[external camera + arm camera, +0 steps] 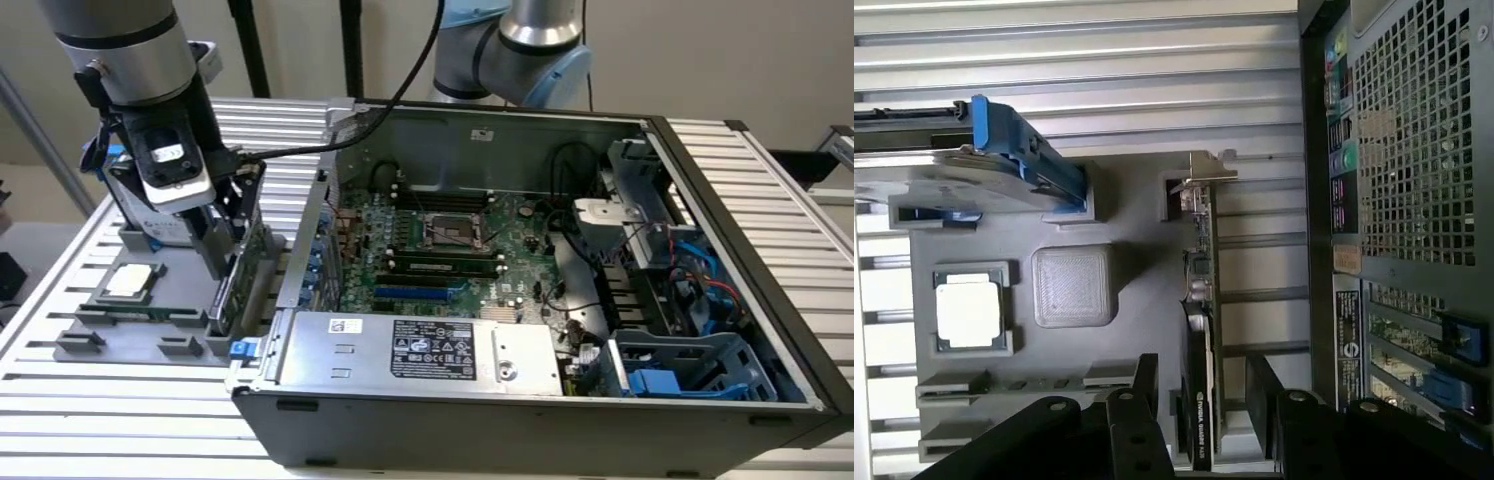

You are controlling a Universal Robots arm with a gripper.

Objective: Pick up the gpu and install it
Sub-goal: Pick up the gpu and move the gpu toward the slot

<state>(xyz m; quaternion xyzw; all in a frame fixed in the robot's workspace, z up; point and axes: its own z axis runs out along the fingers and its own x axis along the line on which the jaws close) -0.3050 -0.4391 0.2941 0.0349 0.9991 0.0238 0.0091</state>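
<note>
The gpu (pixel 248 282) stands on edge in a slot of the grey holder tray (pixel 127 335), just outside the open computer case (pixel 727 210) on the exterior view's left. In the wrist view the gpu (pixel 1199 300) shows its black cooler edge-on, with the silver bracket at its far end. My gripper (pixel 222 262) is lowered over the card. It (pixel 1204 390) is open, one finger (pixel 1147 385) on each side of the card with a gap on both sides.
The tray (pixel 1139 330) also holds a small square silver chip (pixel 969 312) and a blue-framed hard drive (pixel 989 175). Inside the case lie the motherboard (pixel 447 235), blue expansion slots (pixel 420 293) and the power supply (pixel 400 345). The case's rear panel (pixel 1414 150) is close beside the card.
</note>
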